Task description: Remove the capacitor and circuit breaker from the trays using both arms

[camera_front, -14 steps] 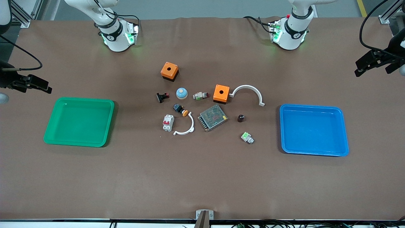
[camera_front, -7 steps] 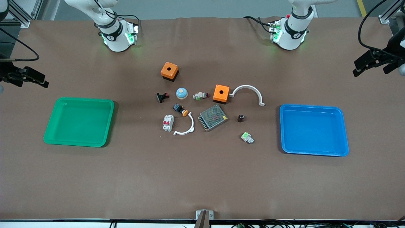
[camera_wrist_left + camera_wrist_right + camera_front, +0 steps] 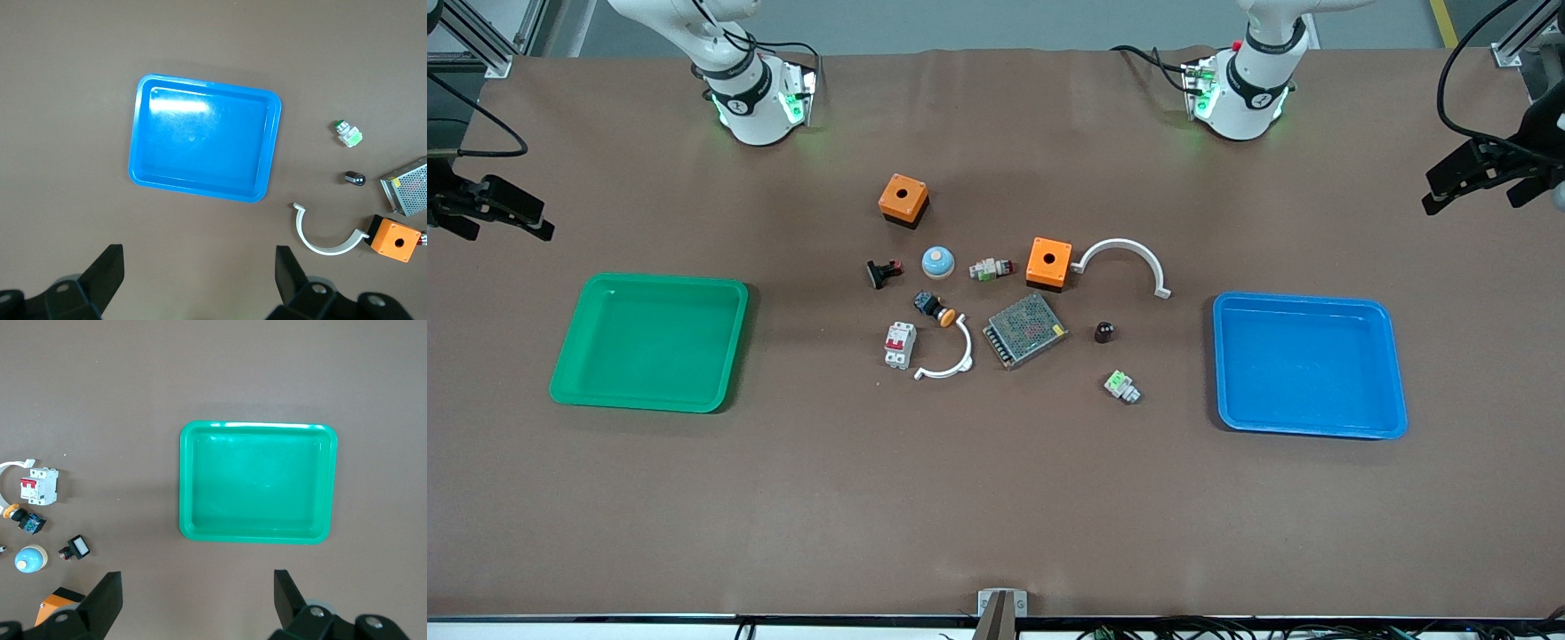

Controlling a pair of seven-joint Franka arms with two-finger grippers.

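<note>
while both arms hang high at the table's ends, the left gripper is wide open and holds nothing, over bare table near the blue plastic tray. the right gripper is wide open too, near the green plastic tray. the tiny black round capacitor sits beside the metal mesh box. the small grey breaker with red levers sits beside a white curved clip.

We see capacitor on bench btw mesh box & blue tray. Breaker lies nearer green tray. Both grippers hover at bench ends.
</note>
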